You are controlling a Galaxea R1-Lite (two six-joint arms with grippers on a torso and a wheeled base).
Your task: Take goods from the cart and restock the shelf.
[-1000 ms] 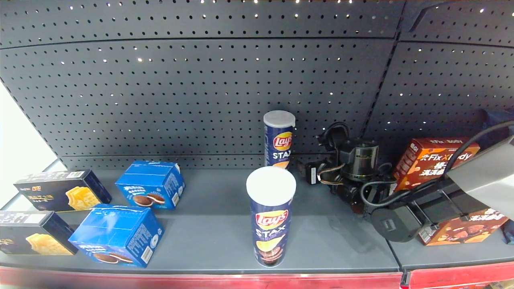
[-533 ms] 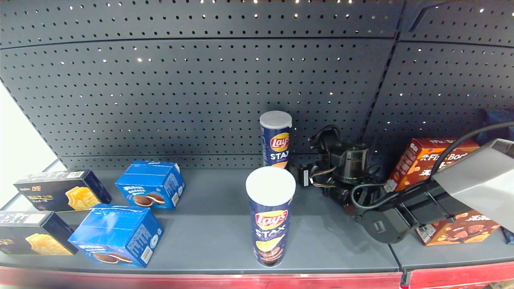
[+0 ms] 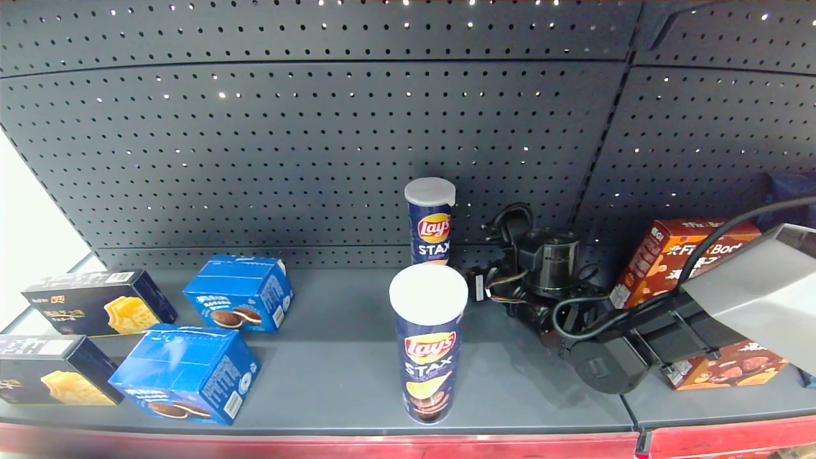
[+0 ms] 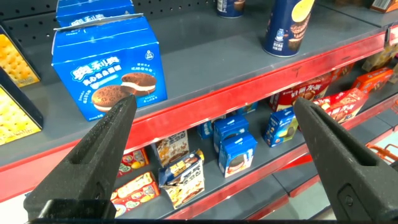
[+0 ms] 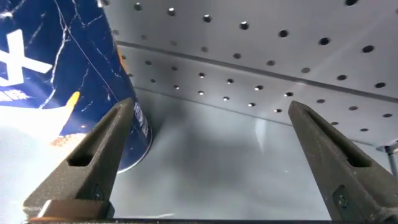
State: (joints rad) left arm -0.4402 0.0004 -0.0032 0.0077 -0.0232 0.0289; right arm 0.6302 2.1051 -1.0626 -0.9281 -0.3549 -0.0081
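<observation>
At the back of the shelf (image 3: 319, 357), against the pegboard wall (image 3: 319, 159), the rear can (image 3: 430, 220) is standing upright with its pale lid on. My right claw (image 5: 209, 106) is sitting at 3 o'clock of it, low over the shelf, with its fingers spread wide apart and gripping nothing. The can's blue wall is lying against the outer side of one finger, and I cannot tell whether they are touching. The front can (image 3: 428, 341) is standing upright at 6 o'clock of the rear one, near the red front lip (image 3: 319, 443), well apart from my arm. Both cans are wearing a round red-and-yellow badge over large white capitals on dark blue, and the front one is also showing pictured chips and dark cookies low down.

At 9 o'clock of the cans, two blue cookie boxes (image 3: 239, 293) (image 3: 185, 373) are lying with white lettering and pictured sandwich cookies. Beyond them, two black boxes (image 3: 99, 303) (image 3: 51, 370) are showing yellow wafers. At 3 o'clock, two orange boxes (image 3: 685, 255) (image 3: 727, 366) are sitting partly behind my right arm, so their white lettering is cut off.

My left claw (image 4: 214, 104) is hanging in front of the shelf's red lip, fingers wide apart and holding nothing, with blue cartons (image 4: 236, 152) on a lower shelf beneath it.
</observation>
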